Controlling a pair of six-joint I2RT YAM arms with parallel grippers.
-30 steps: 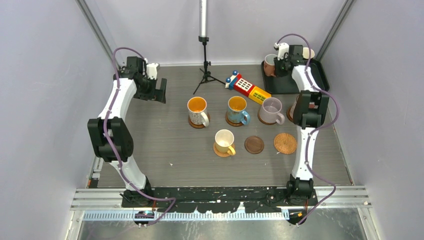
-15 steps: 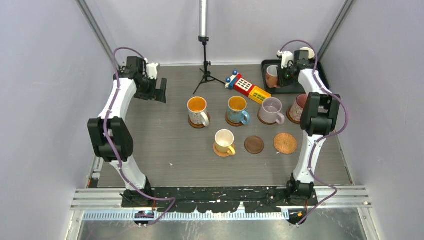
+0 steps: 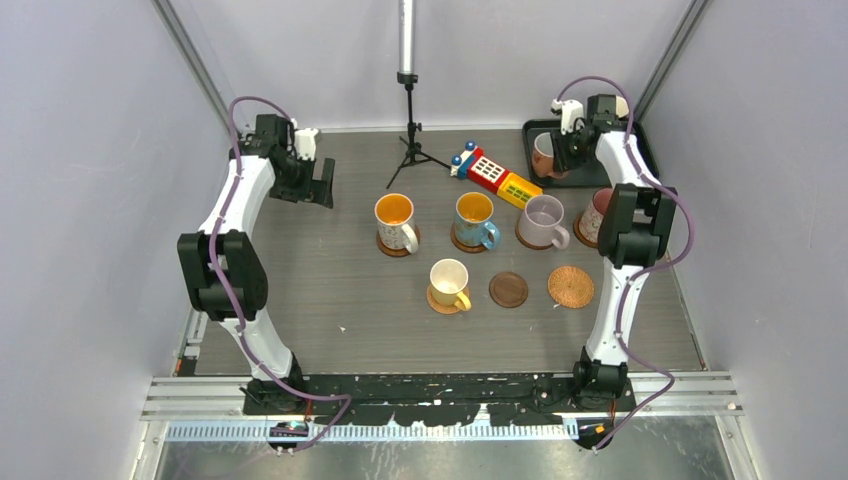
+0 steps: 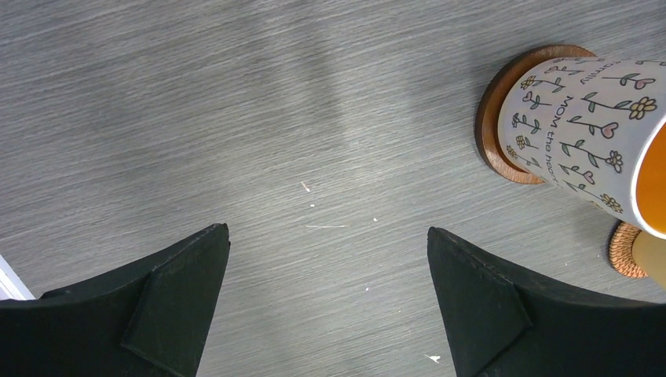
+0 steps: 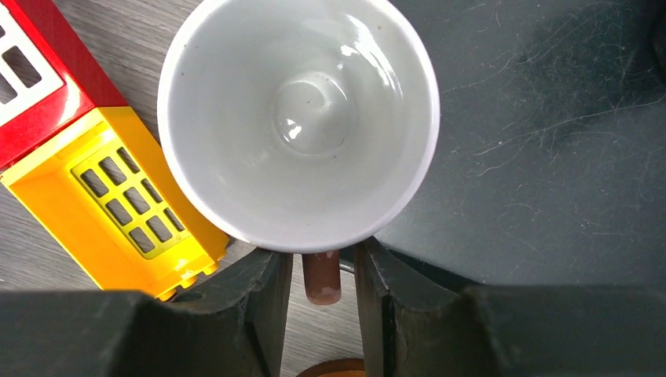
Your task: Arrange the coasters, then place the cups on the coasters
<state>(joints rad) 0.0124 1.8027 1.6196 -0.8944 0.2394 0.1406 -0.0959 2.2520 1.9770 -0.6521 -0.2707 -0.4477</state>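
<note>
Grey woodgrain tbl [image 3: 330, 290], pale walls [image 3: 90, 150]; blk tripod [image 3: 410, 140]

Patterned cup [image 4: 581, 133] cut off; pink cup [image 3: 596, 214] half behind right arm [image 3: 630, 225].

Matt grey wood-grain surface [image 4: 236, 118], faintly flecked. Smooth brown wooden coaster [image 4: 487, 118] under a satin-finish patterned mug [image 4: 581, 126], glossy orange glaze inside. Rough woven coaster [image 3: 571, 286]. Wet-looking white glaze inside the white-lined mug [image 5: 298, 118], bright highlights across it. Shiny red-and-yellow plastic toy block [image 5: 102, 188]. Dull black tray [image 5: 550, 157], finely scratched. Matt black left gripper [image 4: 326, 236] fingers [image 4: 181, 314].
</note>
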